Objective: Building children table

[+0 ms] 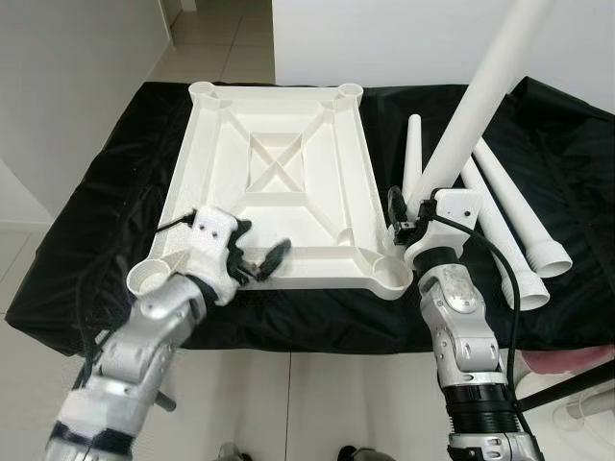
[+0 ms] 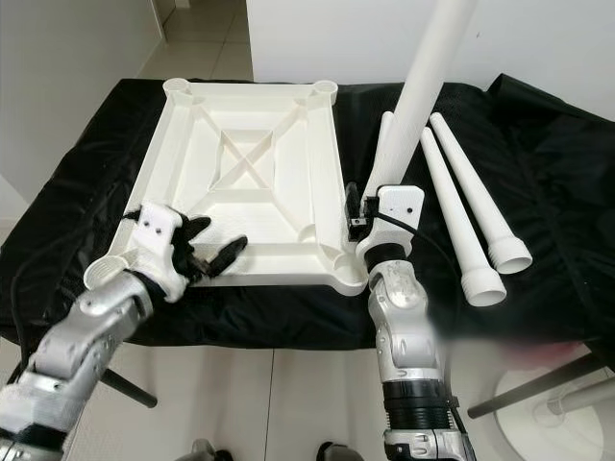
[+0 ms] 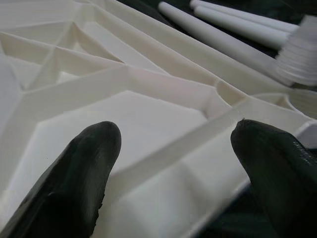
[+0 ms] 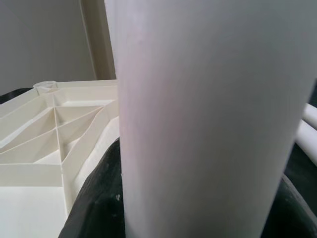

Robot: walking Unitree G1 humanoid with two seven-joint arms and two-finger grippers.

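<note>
**Leg raised beside near-right socket**

The upturned table panel (image 1: 279, 182) lay on the black-draped tabletop (image 1: 96, 211); the right claw (image 1: 408, 216) was clamped on a white leg (image 1: 471, 120), long axis tilted up and away, lower end just beside the panel's near-right corner socket (image 1: 389, 274); the left claw (image 1: 252, 252) sat spread over the panel's near edge; three spare legs (image 1: 500, 206) lay right of the panel.

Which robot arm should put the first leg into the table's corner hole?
Right, probably. The right gripper already holds a white leg above the near corner socket; the left gripper is open over the tabletop.
</note>
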